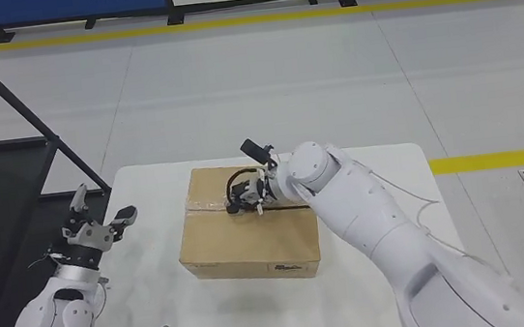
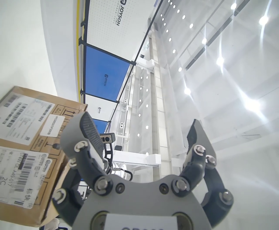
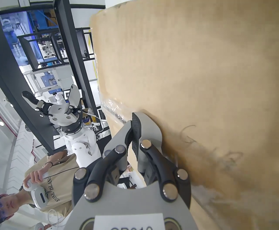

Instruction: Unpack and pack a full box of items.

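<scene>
Here, the robot's right arm stretches from the desk's near right side across the top of a closed brown cardboard box (image 1: 251, 238), elbow bent, wrist turned down towards the lid. The right tool (image 3: 135, 122) lies low against the cardboard with its two fingers drawn together, pads meeting, one finger flat on the lid just beside the strip of clear tape (image 3: 113, 109) that runs along the seam. Whether anything is nipped between the pads cannot be told.

The left arm is folded at the desk's left edge, its wrist tipped upward. The left tool (image 2: 141, 126) points up and away from the surface, its fingers spread wide apart with nothing between them, well apart from the box. From that wrist, the box's side shows white printed labels (image 2: 26, 117).

The box sits near the middle of the white round-cornered desk (image 1: 382, 276), slightly skewed to its edges, flaps flat and taped. Bare desk surface rings it on every side: a broad band towards the robot, a strip on the left between the box and the left tool, and a strip on the right partly crossed by the right arm. A black metal frame (image 1: 1, 96) stands just beside the desk's left edge, close behind the left arm.
</scene>
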Motion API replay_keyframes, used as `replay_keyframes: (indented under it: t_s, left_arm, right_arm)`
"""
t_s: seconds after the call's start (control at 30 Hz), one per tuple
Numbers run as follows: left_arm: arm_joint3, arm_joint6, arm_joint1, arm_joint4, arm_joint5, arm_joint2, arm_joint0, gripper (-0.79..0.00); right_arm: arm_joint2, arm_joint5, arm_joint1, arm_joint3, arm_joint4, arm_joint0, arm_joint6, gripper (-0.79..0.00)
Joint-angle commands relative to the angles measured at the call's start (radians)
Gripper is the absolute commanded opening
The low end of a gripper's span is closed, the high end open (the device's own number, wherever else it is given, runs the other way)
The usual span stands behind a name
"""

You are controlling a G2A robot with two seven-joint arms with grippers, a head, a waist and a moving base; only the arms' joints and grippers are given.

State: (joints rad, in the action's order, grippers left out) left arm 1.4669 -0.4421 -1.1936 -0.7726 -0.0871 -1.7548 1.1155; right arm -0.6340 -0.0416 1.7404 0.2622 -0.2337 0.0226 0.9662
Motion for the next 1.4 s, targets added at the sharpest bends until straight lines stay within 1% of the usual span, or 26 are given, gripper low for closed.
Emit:
replay_keyframes:
  t_s: [0.0,0.4,0.67,0.83,1.0,1.13,1.27,1.37]
  left_arm:
    - [-0.002,-0.004,0.001,0.001,-0.002,0.002,-0.003,0.000]
    - [-0.017,-0.016,0.007,0.006,-0.019,0.011,-0.024,0.000]
    - [-0.023,-0.020,0.010,0.006,-0.025,0.026,-0.039,0.000]
    - [-0.025,-0.012,0.010,0.007,-0.024,0.038,-0.047,0.000]
    - [-0.024,0.001,0.010,0.012,-0.024,0.054,-0.056,0.000]
    - [-0.025,0.014,0.009,0.020,-0.020,0.073,-0.065,0.000]
    - [-0.023,0.030,0.007,0.025,-0.016,0.093,-0.076,0.000]
    - [-0.022,0.043,0.006,0.028,-0.010,0.102,-0.082,0.000]
  right_arm:
    - [-0.006,-0.001,-0.004,-0.012,0.003,-0.001,-0.001,-0.785]
    - [-0.057,0.038,-0.049,-0.028,0.011,0.003,0.017,-0.785]
    - [-0.087,0.042,-0.090,0.006,0.035,0.019,0.026,-0.785]
    - [-0.108,0.046,-0.122,0.053,0.059,0.041,0.032,-0.785]
    - [-0.149,0.065,-0.167,0.120,0.071,0.070,0.039,-0.785]
    - [-0.196,0.071,-0.210,0.205,0.082,0.108,0.038,-0.785]
    - [-0.253,0.043,-0.261,0.322,0.120,0.157,0.033,-0.785]
    - [-0.316,0.017,-0.305,0.420,0.147,0.206,0.030,-0.785]
